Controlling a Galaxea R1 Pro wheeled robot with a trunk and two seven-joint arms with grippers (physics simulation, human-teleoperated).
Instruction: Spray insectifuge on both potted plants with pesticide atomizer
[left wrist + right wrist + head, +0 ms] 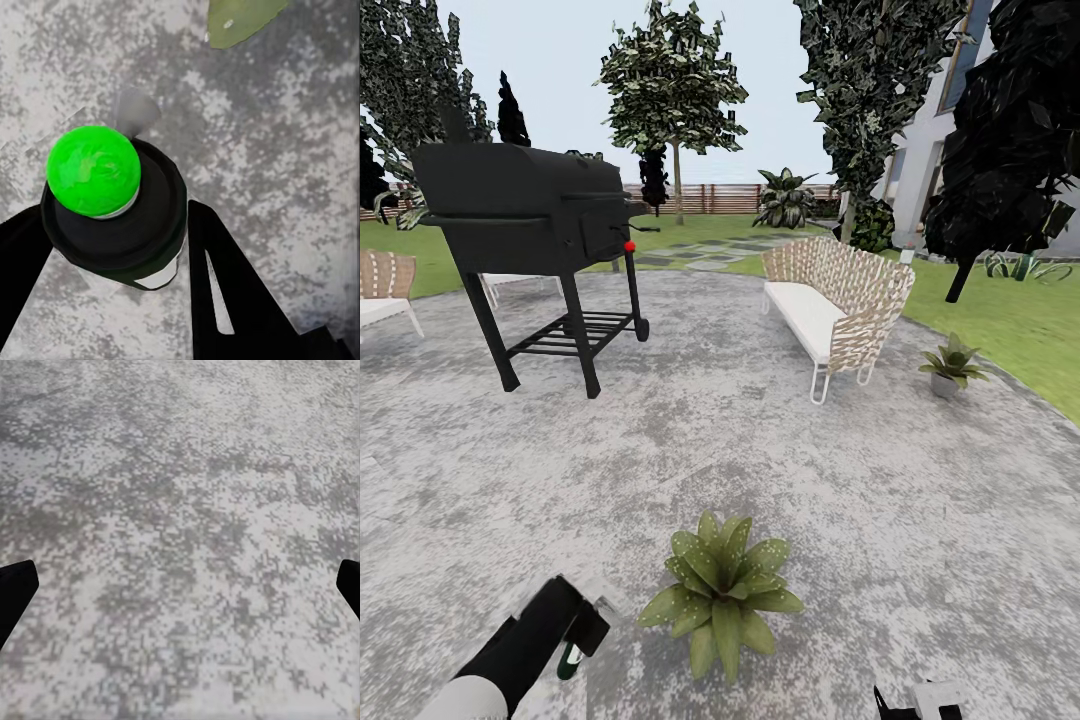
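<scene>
My left gripper (pixel 575 640) is shut on the pesticide atomizer (pixel 571 657), held low at the head view's bottom left. In the left wrist view the atomizer (pixel 112 206) sits between the black fingers (pixel 225 285), its bright green spot facing the camera, and a leaf tip (pixel 240 19) of the near plant shows beyond it. The near potted plant (pixel 722 588) stands on the grey patio just right of that gripper; its pot is hidden under the leaves. The second potted plant (pixel 952 364) stands in its grey pot at the patio's right edge. My right gripper (pixel 180 585) is open over bare paving.
A black grill (pixel 530 235) stands at the back left. A wicker sofa (pixel 835 305) with a white cushion sits at the back right, and a wicker chair (pixel 385 290) at the far left. Lawn (pixel 1010 320), trees and a slat fence (pixel 710 198) ring the patio.
</scene>
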